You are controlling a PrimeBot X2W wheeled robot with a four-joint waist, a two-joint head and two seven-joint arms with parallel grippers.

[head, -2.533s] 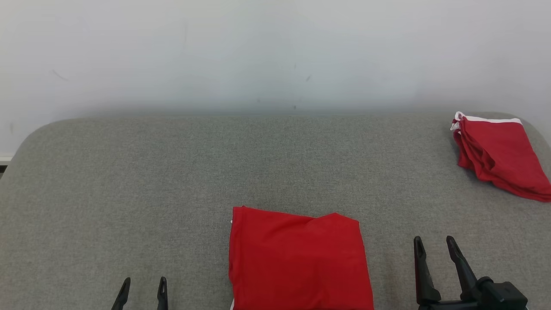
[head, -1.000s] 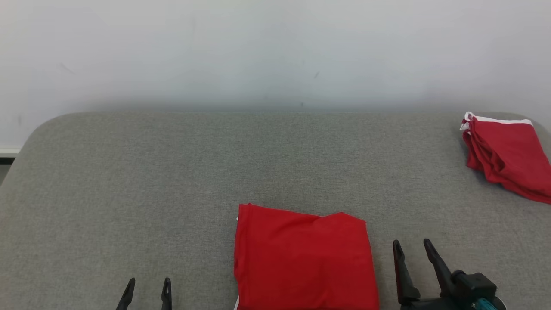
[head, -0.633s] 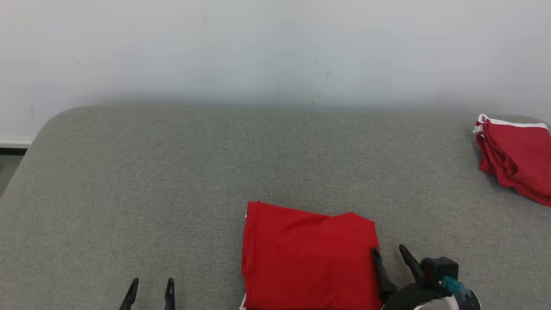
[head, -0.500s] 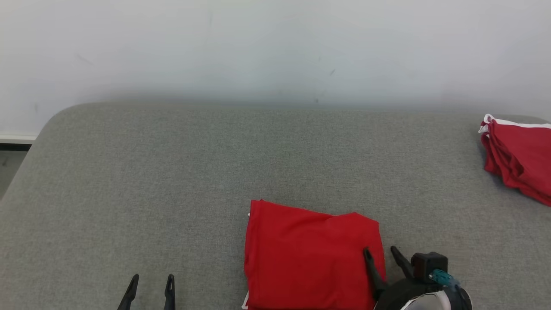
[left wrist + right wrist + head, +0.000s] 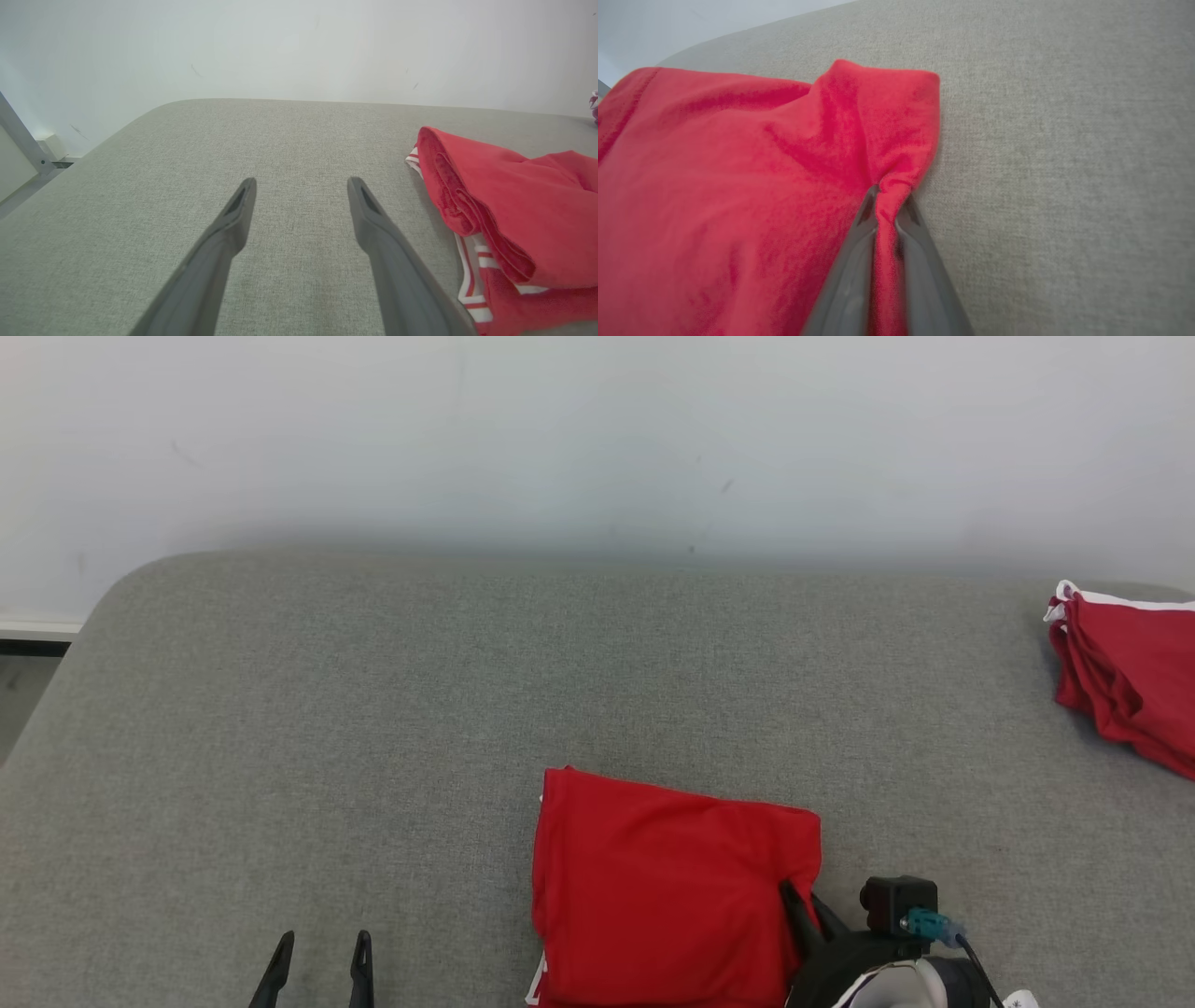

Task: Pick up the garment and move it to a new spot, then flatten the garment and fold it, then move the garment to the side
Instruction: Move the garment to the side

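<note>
I'm looking down at a big grey upholstered surface with rounded far corners, pushed right up against a plain white wall that has a few faint scuffs on it. Off the far left edge there's a sliver of darker floor and a pale skirting strip. The covering is a coarse woven cloth in heathered grey, kinda like sofa fabric, and it lies flat.

The garment sits near the front edge, a bit right of centre, folded into a rough rectangle. It's bright red, soft-looking and matte, with a rolled fold down its left side. From the left wrist cam I can see white-and-red striped trim peeking out under that fold.

The right gripper is at the garment's right edge, close to its far right corner. The right wrist cam shows its two dark fingers squeezed onto a bunched ridge of red cloth, with the corner puckered up just past the tips.

The left gripper hangs at the lower left, well apart from the garment. Its fingers are spread wide, with grey fabric showing between them.

Over by the far right corner of the surface there's a second red pile with a white edge, looser and more rumpled.
</note>
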